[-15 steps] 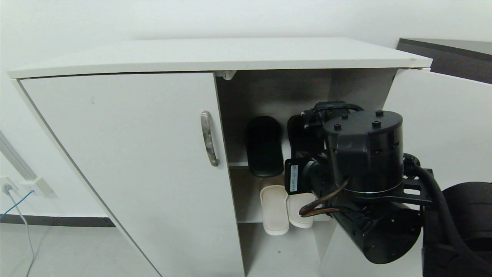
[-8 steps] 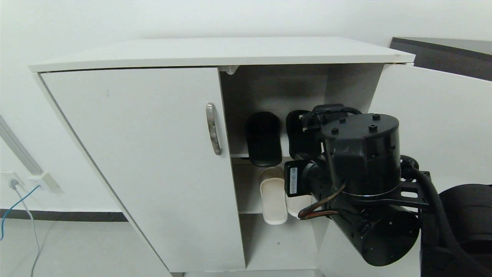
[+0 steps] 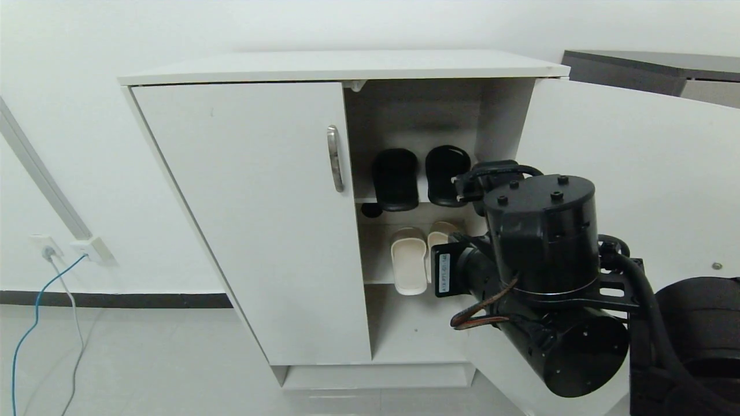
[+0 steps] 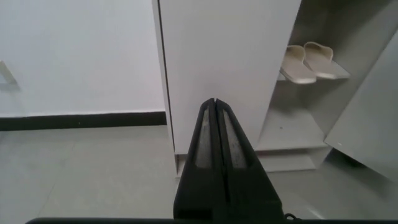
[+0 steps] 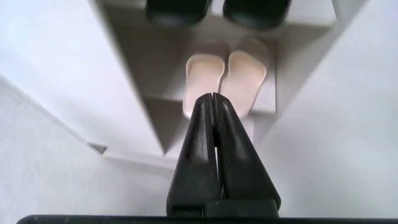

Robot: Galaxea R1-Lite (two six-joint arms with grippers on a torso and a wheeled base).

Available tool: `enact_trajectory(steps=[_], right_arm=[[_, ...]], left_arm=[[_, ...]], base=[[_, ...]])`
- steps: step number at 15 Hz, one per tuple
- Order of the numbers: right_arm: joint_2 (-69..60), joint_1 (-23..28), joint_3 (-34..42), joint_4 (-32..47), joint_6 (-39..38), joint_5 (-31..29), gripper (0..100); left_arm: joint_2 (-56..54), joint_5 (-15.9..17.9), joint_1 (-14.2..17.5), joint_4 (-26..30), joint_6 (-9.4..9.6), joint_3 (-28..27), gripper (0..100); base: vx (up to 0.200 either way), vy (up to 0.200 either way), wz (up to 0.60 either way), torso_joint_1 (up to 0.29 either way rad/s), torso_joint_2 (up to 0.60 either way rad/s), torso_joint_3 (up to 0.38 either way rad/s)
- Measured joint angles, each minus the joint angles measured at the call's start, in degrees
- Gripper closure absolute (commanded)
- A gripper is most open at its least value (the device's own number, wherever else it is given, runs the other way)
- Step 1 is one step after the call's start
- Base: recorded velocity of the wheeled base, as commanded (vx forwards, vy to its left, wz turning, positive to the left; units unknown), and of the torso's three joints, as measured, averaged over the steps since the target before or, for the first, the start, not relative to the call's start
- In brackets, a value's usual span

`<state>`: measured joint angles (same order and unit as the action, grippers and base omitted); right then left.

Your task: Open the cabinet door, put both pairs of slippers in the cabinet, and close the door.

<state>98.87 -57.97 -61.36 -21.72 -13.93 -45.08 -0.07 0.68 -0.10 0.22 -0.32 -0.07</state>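
Observation:
The white cabinet stands with its right door swung open and its left door shut. A pair of black slippers rests on the upper shelf, and a pair of cream slippers on the middle shelf, also seen as cream slippers and cream slippers. My right gripper is shut and empty, held in front of the open compartment. My left gripper is shut and empty, out in front of the closed left door.
A metal handle sits on the left door's edge. A wall socket with blue and white cables is low on the left wall. A dark-topped cabinet stands behind the open door. Grey floor lies free before the cabinet.
The whole head view has pulled back and shifted, so the cabinet looks smaller and its base now shows. Both slipper pairs stay on their shelves.

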Motion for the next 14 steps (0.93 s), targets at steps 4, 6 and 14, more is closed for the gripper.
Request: enact_trajectory(steps=[4,6,14], right_arm=[[0.0,1.4,1.5,0.0,0.1,2.1,100],[0.1,1.6,1.8,0.0,0.1,2.2,100],[0.9,1.9,2.0,0.0,0.6,2.2,100]], left_arm=[[0.0,0.0,0.0,-0.1,-0.11,0.0,100],[0.0,-0.1,0.0,-0.1,-0.11,0.0,100],[0.0,-0.1,0.0,-0.1,-0.17,0.0,100]], base=[[-0.150,0.000,0.00,0.003,0.00,0.001],[0.000,0.000,0.00,0.000,0.00,0.000],[0.000,0.000,0.00,0.000,0.00,0.000]])
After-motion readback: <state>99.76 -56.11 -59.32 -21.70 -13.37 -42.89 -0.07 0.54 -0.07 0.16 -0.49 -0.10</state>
